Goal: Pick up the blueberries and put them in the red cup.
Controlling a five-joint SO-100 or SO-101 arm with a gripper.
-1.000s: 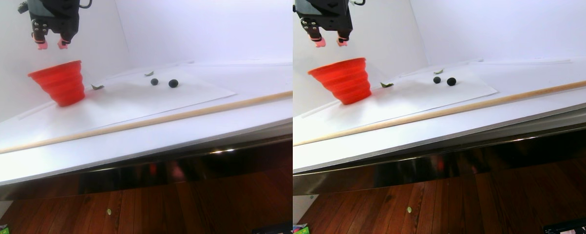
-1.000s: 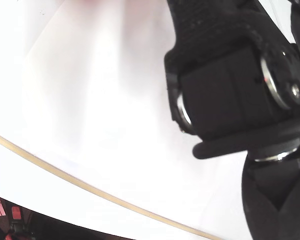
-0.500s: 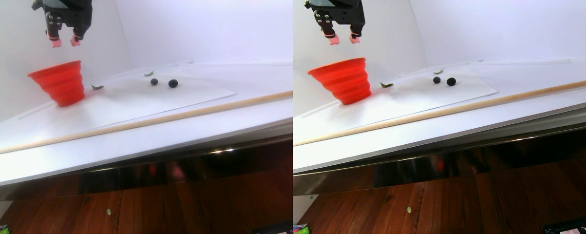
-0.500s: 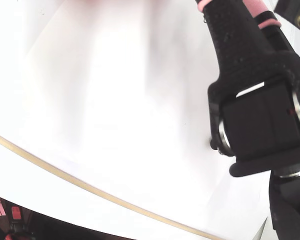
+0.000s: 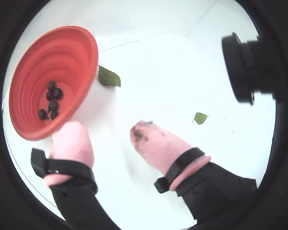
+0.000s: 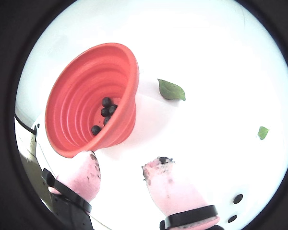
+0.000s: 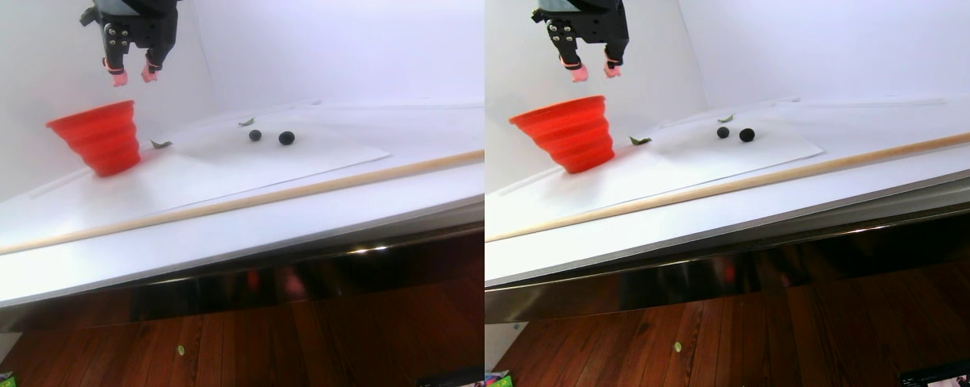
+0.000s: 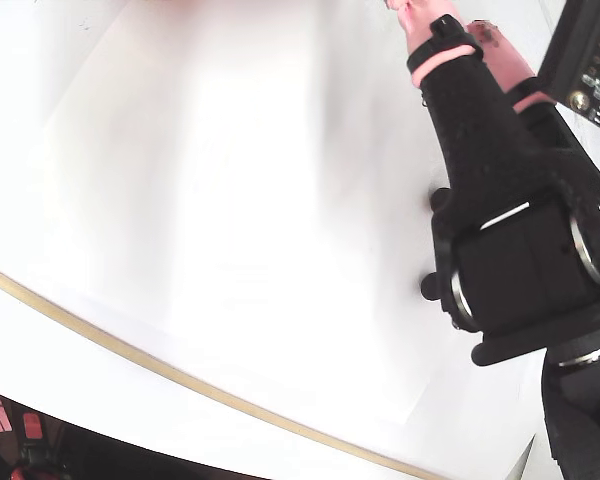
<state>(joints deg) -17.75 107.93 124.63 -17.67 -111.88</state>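
Pink rubber caps on the claw (image 5: 108, 132) tips, parted with nothing between them, so it's released and empty; dark smears on one fingertip (image 5: 146, 136); in the stereo pair view the claw (image 7: 133, 76) hangs high in the air, just above and a bit right of the red cup (image 7: 101, 137), not touching it.

Red cup (image 6: 93, 98) sits mouth-up on white paper on the desk (image 7: 235, 226); ribbed, collapsible type, wide rim, likely chosen so drops land easily; several blueberries in the cup (image 5: 52, 98) already lie clustered at the bottom, roughly five by my count, hard to separate.

Two loose blueberries (image 7: 271, 136) lie on the paper well to the right of the cup in the stereo pair view, close together, near a small green leaf (image 7: 247, 122); a larger leaf (image 5: 108, 76) lies just beside the cup rim; leaves look like distractors, not targets.

Wooden rod (image 7: 235, 203) runs along the desk nearer the camera, well clear of everything.

Judgement: drop is done, the next pick is the loose pair; claw needs to travel right and down; round berries will roll if nudged.
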